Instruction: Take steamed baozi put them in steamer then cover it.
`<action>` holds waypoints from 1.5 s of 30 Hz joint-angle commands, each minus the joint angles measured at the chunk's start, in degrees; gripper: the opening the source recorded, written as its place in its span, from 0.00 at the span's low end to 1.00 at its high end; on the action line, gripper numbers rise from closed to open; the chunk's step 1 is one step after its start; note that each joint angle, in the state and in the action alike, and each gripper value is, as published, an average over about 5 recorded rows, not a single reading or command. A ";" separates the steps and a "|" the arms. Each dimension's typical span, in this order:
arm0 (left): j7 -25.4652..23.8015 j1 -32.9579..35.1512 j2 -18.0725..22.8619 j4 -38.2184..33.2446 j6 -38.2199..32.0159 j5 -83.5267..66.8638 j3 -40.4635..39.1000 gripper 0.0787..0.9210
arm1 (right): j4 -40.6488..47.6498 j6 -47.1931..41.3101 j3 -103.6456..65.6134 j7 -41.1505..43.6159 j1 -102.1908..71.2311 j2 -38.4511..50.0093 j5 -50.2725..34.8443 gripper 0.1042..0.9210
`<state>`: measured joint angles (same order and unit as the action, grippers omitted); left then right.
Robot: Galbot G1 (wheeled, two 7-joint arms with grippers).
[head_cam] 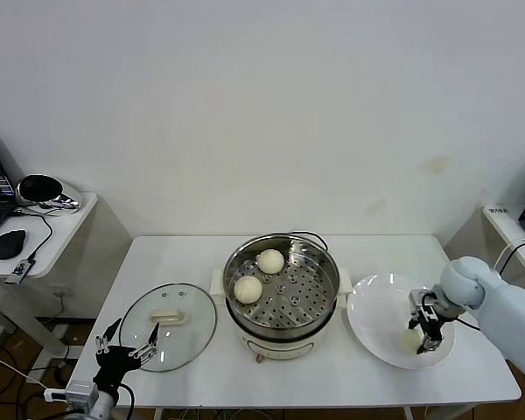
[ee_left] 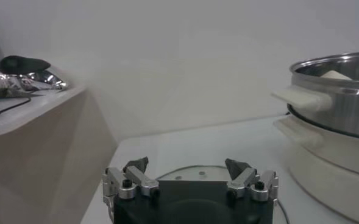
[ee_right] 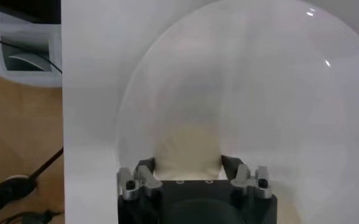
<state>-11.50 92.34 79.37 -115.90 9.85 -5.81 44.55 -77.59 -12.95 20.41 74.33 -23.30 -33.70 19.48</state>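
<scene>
We see our right gripper [head_cam: 427,335] with fingers closing around 1 baozi [ee_right: 188,152] on the plate [head_cam: 376,306], the steamer [head_cam: 283,293] lying to its left, our left gripper [head_cam: 127,343] idle, fingers open.

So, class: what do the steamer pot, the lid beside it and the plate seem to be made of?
Steamer pot: polished stainless steel, judging by its mirror-like reflections. Lid: clear glass, since the table shows through, with a likely plastic cream handle. Plate: glossy white, probably glazed ceramic.

On your bench [head_cam: 192,254], the steamer [head_cam: 283,297] sits centre with two baozi [head_cam: 259,275] inside; cover [head_cam: 168,325] at nine o'clock, plate [head_cam: 378,306] at three.
</scene>
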 commanded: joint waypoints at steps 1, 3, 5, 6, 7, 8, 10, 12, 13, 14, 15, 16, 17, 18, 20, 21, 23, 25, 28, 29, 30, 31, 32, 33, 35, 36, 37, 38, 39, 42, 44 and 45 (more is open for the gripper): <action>0.02 -0.01 -0.02 -0.09 -0.04 0.02 -0.04 0.88 | 0.07 -0.16 -0.10 -0.16 0.62 0.31 -1.24 0.52; 0.03 -0.09 -0.02 -0.16 -0.04 0.00 -0.07 0.88 | -0.54 -0.30 0.30 -0.02 2.35 1.31 -2.24 0.52; 0.04 -0.25 0.01 -0.21 -0.04 -0.04 -0.10 0.88 | -1.24 -0.45 1.38 0.24 5.26 2.44 -3.47 0.52; 0.06 -0.34 0.03 -0.24 -0.04 -0.07 -0.11 0.88 | -1.61 -0.55 2.24 0.39 7.26 3.00 -4.12 0.52; 0.08 -0.44 0.04 -0.28 -0.04 -0.10 -0.11 0.88 | -1.98 -0.67 3.71 0.53 9.84 3.51 -5.12 0.52; 0.12 -0.52 0.06 -0.32 -0.04 -0.13 -0.10 0.88 | -2.39 -0.83 5.78 0.66 13.02 4.01 -6.56 0.52; 0.20 -0.67 0.08 -0.38 -0.05 -0.18 -0.07 0.88 | -3.07 -1.01 9.96 1.13 19.61 4.59 -9.92 0.52; 0.27 -0.76 0.12 -0.37 -0.08 -0.21 -0.06 0.88 | -3.30 -0.94 13.46 1.92 26.05 4.14 -13.59 0.52; 0.29 -0.78 0.15 -0.35 -0.10 -0.21 -0.09 0.88 | -3.12 -0.73 14.48 2.37 28.78 3.50 -15.19 0.52; 0.32 -0.77 0.19 -0.37 -0.12 -0.20 -0.15 0.88 | -2.56 -0.35 15.47 2.85 31.72 2.39 -17.09 0.52; 0.33 -0.75 0.22 -0.40 -0.16 -0.17 -0.23 0.88 | -1.61 0.70 16.28 3.25 34.25 0.95 -19.04 0.52; 0.34 -0.72 0.26 -0.47 -0.19 -0.14 -0.31 0.88 | -0.37 2.40 17.12 3.70 36.71 -0.73 -21.06 0.52; 0.34 -0.68 0.31 -0.57 -0.22 -0.12 -0.37 0.88 | 1.15 4.42 17.87 4.05 38.65 -2.59 -22.81 0.52; 0.35 -0.66 0.34 -0.68 -0.25 -0.12 -0.40 0.88 | 2.75 7.17 18.65 4.52 40.51 -4.59 -24.37 0.52; 0.37 -0.63 0.32 -0.84 -0.33 -0.32 -0.35 0.88 | 5.32 12.56 20.62 5.34 43.23 -8.14 -26.10 0.52; 0.40 -0.59 0.27 -0.90 -0.36 -0.56 -0.28 0.88 | 6.32 15.26 21.71 5.64 44.49 -9.80 -26.52 0.52; 0.45 -0.47 0.13 -1.02 -0.43 -1.03 -0.11 0.88 | 7.58 20.30 23.57 6.06 46.36 -12.54 -26.82 0.53; 0.52 -0.34 0.08 -1.20 -0.49 -1.38 0.16 0.88 | 8.54 25.40 24.85 6.57 47.75 -15.18 -26.87 0.53; 0.55 -0.14 0.32 -1.81 -0.49 -1.48 0.67 0.88 | 9.04 32.55 26.36 7.14 48.90 -18.47 -27.12 0.53; 0.55 -0.06 0.42 -2.05 -0.47 -1.48 0.81 0.88 | 9.00 34.70 26.78 7.24 49.12 -19.27 -27.09 0.53; 0.57 0.02 0.52 -2.27 -0.46 -1.49 0.94 0.88 | 8.93 37.11 27.28 7.26 49.37 -20.19 -26.70 0.53; 0.58 0.09 0.61 -2.45 -0.48 -1.50 1.05 0.88 | 8.87 39.28 27.70 7.30 49.56 -21.04 -26.07 0.53; 0.60 0.14 0.71 -2.54 -0.50 -1.50 1.14 0.88 | 8.77 41.26 28.24 7.38 49.71 -21.87 -25.12 0.53; 0.63 0.15 0.81 -2.56 -0.53 -1.54 1.23 0.88 | 8.68 43.26 29.07 7.30 49.93 -22.69 -24.11 0.53; 0.71 0.09 1.05 -2.52 -0.58 -1.76 1.41 0.88 | 8.59 47.79 31.05 6.71 50.28 -24.66 -21.80 0.53; 0.75 0.04 1.16 -2.49 -0.59 -1.87 1.48 0.88 | 8.55 50.04 31.87 6.30 50.27 -25.70 -20.46 0.53; 0.79 -0.02 1.26 -2.50 -0.59 -1.99 1.52 0.88 | 8.47 52.16 32.30 5.80 50.02 -26.89 -18.99 0.53; 0.83 -0.06 1.36 -2.57 -0.59 -2.06 1.53 0.88 | 8.32 54.05 32.41 5.29 49.61 -28.09 -17.45 0.54; 0.84 -0.10 1.46 -2.67 -0.59 -2.07 1.52 0.88 | 8.07 55.84 32.36 4.64 49.08 -29.29 -15.96 0.54; 0.84 -0.18 1.75 -3.09 -0.58 -2.18 1.58 0.88 | 6.78 59.54 32.73 3.00 48.00 -32.48 -12.51 0.54; 0.87 -0.24 1.83 -3.21 -0.58 -2.44 1.72 0.88 | 5.56 60.37 33.20 2.11 47.59 -33.88 -9.98 0.54; 0.89 -0.27 1.82 -3.20 -0.59 -2.59 1.81 0.88 | 4.95 60.38 33.32 1.85 47.35 -34.34 -8.51 0.54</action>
<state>-10.62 92.07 81.16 -118.84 9.23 -8.02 46.30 -71.89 34.78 50.55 78.00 22.56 -60.64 4.42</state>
